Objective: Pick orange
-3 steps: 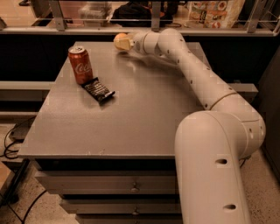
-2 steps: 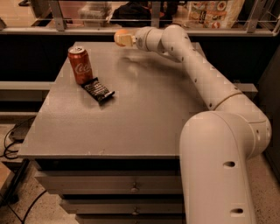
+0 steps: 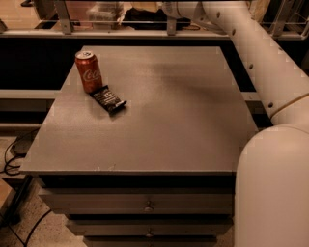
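Camera view: you are looking at a grey desk (image 3: pixel 169 125) with a flat, matte top, set on a stack of shut drawers (image 3: pixel 145 205) with small knobs. Behind the desk a dark gap runs below a metal rail (image 3: pixel 116 21), with blurred clutter beyond it. At lower left there is speckled floor (image 3: pixel 29 226) and dark cables (image 3: pixel 9 161).

A red Coca-Cola can (image 3: pixel 88 71) stands upright near the desk's far left corner. A dark snack packet (image 3: pixel 109 100) lies flat just beside the can's base on the near side, turned at an angle. You cannot see what the drawers hold.

The white arm (image 3: pixel 263 62) rises from the lower right, crosses above the desk's right side and ends at the top edge, over the rail. The hand (image 3: pixel 169 8) is at that end, high above the desk's far edge and cut by the picture's edge. You cannot tell how far it is open or whether it holds anything. You cannot place the orange from this view.
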